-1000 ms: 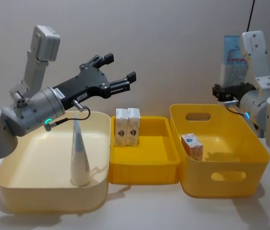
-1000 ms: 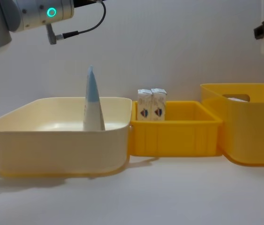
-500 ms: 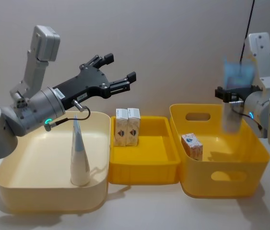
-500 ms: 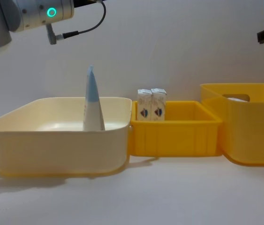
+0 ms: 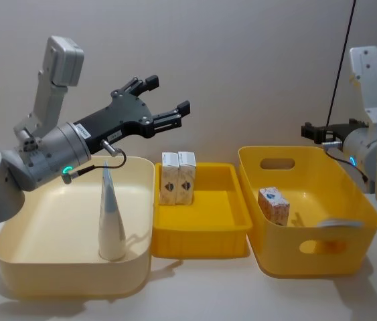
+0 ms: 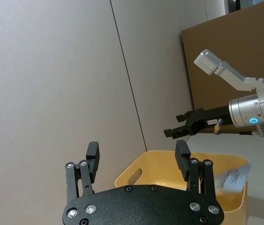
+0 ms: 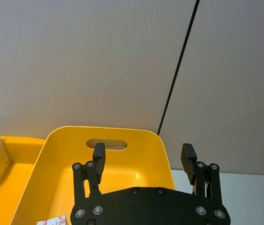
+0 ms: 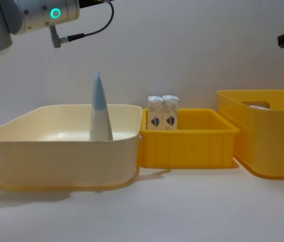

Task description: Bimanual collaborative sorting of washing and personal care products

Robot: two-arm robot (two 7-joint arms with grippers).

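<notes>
The jaws of both grippers stand open and hold nothing. The left gripper (image 5: 165,100) hangs high at about 10 o'clock in the head view, above the cream bin (image 5: 14,264), and the right gripper (image 5: 314,132) hangs at about 2 o'clock, over the rear wall of the deep yellow bin (image 5: 322,264).

I judge the sorting to be well along, perhaps near its end, because every product in view is already inside a bin and none lies on the table (image 8: 182,212).

Counted: one tapering tube (image 5: 110,214) stands upright in the cream bin, at about 8 o'clock in the head view. Two small white cartons (image 5: 177,177) stand side by side, touching, at the far left corner of the shallow yellow tray (image 5: 201,241) in the middle. One more carton (image 5: 274,204) leans inside the deep yellow bin at about 4 o'clock. A pale blurred thing (image 5: 339,223) with dark print shows at the near right rim of that bin; it may be the flat-topped tube, but I cannot tell for sure.

What is left seems small, and whether the cartons should be together I cannot say.
</notes>
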